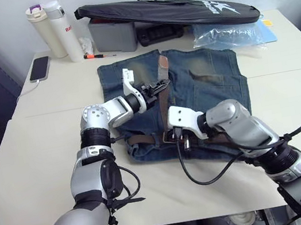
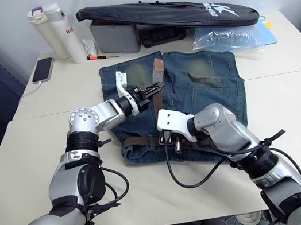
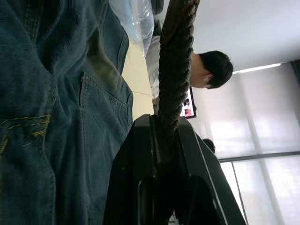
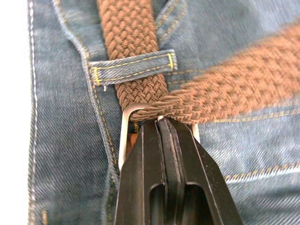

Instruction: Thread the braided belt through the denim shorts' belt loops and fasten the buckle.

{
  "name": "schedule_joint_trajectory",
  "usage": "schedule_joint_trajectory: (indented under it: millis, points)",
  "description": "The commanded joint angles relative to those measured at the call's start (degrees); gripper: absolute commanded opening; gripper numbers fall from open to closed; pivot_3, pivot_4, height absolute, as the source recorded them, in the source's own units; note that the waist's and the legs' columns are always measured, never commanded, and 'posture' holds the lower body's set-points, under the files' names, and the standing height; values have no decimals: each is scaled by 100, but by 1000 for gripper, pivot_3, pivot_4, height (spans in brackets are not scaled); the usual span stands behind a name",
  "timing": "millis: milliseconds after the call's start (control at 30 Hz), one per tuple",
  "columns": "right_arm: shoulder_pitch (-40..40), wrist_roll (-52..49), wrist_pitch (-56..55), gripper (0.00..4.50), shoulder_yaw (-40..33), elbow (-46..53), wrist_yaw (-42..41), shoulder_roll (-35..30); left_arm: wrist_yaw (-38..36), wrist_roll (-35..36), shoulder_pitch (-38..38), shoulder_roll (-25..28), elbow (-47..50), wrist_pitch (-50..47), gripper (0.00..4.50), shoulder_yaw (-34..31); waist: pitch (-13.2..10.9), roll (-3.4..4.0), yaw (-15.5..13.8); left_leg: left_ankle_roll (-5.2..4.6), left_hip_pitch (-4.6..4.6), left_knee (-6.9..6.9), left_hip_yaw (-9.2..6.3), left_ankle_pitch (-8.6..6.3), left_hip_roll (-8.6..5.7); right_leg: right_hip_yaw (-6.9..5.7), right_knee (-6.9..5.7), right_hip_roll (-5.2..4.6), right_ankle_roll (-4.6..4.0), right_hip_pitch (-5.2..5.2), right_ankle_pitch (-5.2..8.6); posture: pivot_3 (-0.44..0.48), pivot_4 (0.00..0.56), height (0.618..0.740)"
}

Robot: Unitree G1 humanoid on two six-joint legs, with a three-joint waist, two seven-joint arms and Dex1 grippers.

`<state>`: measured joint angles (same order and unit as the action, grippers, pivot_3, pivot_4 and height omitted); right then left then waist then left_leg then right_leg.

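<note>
Left tool [image 1: 149, 89] pinches the braided belt [image 1: 163, 95]; right tool [image 4: 164, 129], pressed together, pins the buckle [image 4: 125, 136].

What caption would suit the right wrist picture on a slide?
Right gripper, fingers shut, at the silver buckle where the braided belt passes under a belt loop on the denim shorts.

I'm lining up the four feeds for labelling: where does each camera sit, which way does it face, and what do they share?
Left eye and right eye views: on the head, looking forward and down at the table and denim shorts; both arms show.
Left wrist view: along the left gripper, shut on the braided belt, with a person behind.
Right wrist view: along the right gripper, shut at the buckle beside a belt loop.
All share belt and shorts.
</note>
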<state>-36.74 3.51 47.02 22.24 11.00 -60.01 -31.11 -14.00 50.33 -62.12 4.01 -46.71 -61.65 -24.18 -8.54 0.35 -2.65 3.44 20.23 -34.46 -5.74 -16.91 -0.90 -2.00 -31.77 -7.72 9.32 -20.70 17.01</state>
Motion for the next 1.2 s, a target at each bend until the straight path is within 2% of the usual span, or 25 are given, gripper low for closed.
schedule_joint_trajectory:
  millis: [33, 333, 467, 633, 767, 900, 1067, 1200]
  points:
    - [-31, -365, 571, 31, -386, 298, -6, -178, 28, 10, 7, -151, 334, -106, 0, -21, -22, -9, -2, -1, 0, 5, 0, 3, 1, -1, -2, 2, 0, -3, 0, 0, 150, 740]
    - [-213, -1255, 1620, 31, -1183, 1009, 95, -614, -91, -214, 95, -229, 548, -192, 0, 201, -54, -4, 73, 2, 0, 35, 9, 7, 6, 0, -8, 4, -1, -14, 0, 0, 150, 740]
    - [-3, -1522, 1852, 31, -1641, 1334, 88, -1266, -378, -541, 213, -59, 978, -277, 0, 729, -62, 0, 79, 3, 7, 37, 19, 8, 6, -1, -8, 3, -1, -22, 0, 0, 150, 740]
    - [259, -1757, 1919, 31, -1994, 1622, 136, -1613, -927, -890, 359, 246, 1813, -311, 0, 1602, -65, -5, 110, 3, 6, 34, 23, 8, 7, 0, -7, 3, -2, -22, -1, 0, 150, 740]
    - [405, -1922, 1888, 31, -2181, 1784, 308, -1758, -1724, -1220, 524, 666, 2650, -93, 0, 2450, -71, 2, 123, 11, 5, 32, 30, 16, 12, 4, -6, 6, -7, -31, -3, 0, 150, 740]
    - [462, -1714, 1171, 31, -2284, 1758, 658, -1869, -2633, -1974, 713, 1418, 3531, 692, 0, 3606, -76, 11, 129, 18, 4, 35, 40, 23, 18, 8, -6, 11, -18, -39, -9, 0, 150, 740]
    - [366, -1490, 176, 31, -2242, 1453, 877, -2053, -3090, -3164, 816, 2095, 3799, 2019, 0, 4473, -80, 11, 123, 12, 8, 35, 44, 33, 18, 10, -4, 11, -31, -46, -16, 0, 150, 740]
    - [262, -1468, -454, 31, -2082, 1280, 700, -2173, -3324, -3966, 875, 2396, 3827, 3140, 0, 4855, -82, 8, 118, 5, 11, 38, 47, 36, 18, 15, -1, 12, -35, -49, -20, 0, 150, 740]
